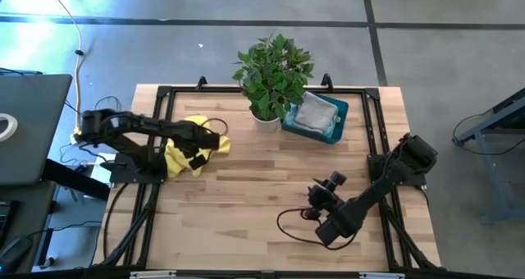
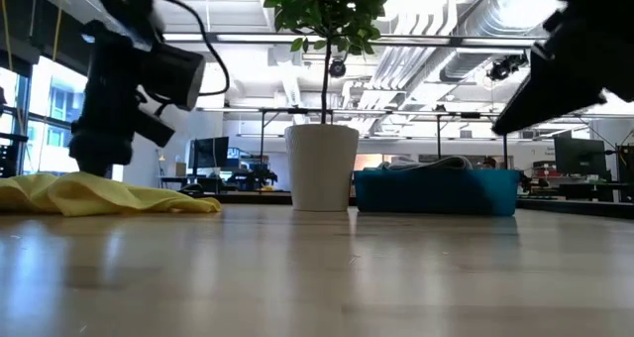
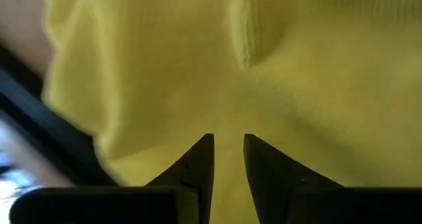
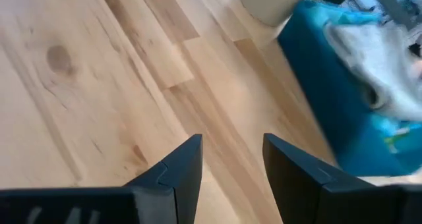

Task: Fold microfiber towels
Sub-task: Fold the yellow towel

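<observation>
A yellow microfiber towel [image 1: 215,143] lies rumpled on the table near the left edge, low and spread in the low view [image 2: 129,196]. My left gripper [image 1: 197,154] points steeply down over its middle. In the left wrist view the left gripper [image 3: 229,159] has a narrow gap between its fingers, and yellow cloth [image 3: 283,85] fills the view beyond them. My right gripper [image 4: 231,159] stands open over bare wood at the table's right, pointing toward the far edge, with nothing between its fingers. A grey towel [image 1: 316,113] lies in the teal bin [image 1: 288,125]. My left gripper comes at the yellow towel from above, with its fingertips [image 3: 201,159] right at the rumpled cloth. Whether they touch it I cannot tell. The towel lies on the table.
A potted plant [image 1: 271,70] in a white pot [image 2: 322,168] stands at the far middle, with the teal bin [image 4: 323,92] just to its right. A black frame [image 1: 168,92] runs along the table's edges. Bare wood [image 1: 262,189] lies between the arms.
</observation>
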Controlling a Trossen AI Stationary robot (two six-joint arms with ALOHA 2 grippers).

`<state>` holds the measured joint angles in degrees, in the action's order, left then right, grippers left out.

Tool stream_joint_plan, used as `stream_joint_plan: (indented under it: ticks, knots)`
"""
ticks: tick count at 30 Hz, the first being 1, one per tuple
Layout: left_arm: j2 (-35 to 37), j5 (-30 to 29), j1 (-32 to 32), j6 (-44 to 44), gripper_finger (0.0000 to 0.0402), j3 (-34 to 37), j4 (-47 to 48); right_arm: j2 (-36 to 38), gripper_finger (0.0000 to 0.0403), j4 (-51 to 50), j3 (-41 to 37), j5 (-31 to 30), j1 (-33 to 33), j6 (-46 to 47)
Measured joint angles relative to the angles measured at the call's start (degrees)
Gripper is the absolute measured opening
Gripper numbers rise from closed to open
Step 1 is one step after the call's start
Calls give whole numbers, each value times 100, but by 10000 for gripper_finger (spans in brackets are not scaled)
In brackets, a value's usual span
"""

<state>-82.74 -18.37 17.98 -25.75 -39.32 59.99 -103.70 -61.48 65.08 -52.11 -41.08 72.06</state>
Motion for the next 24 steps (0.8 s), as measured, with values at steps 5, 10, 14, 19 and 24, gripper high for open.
stream_joint_plan:
  ticks: [5, 10, 14, 19, 24]
  knots:
    - [311, 135, 42, -337, 74, 437, -768, -4, 153, 682, -390, -28, 77, -32]
    - [197, 217, -138, -392, 74, 557, -1280, -2, 153, 1363, -728, -21, 172, -46]
    - [70, 267, -288, -415, 73, 571, -1581, -2, 153, 1700, -857, -17, 220, -64]
    - [35, 266, -589, -749, 73, 571, -1767, -2, 153, 1835, -824, -26, 249, -158]
    - [28, 699, -1045, -899, 73, 503, -2206, -2, 153, 2107, -816, -172, 258, -392]
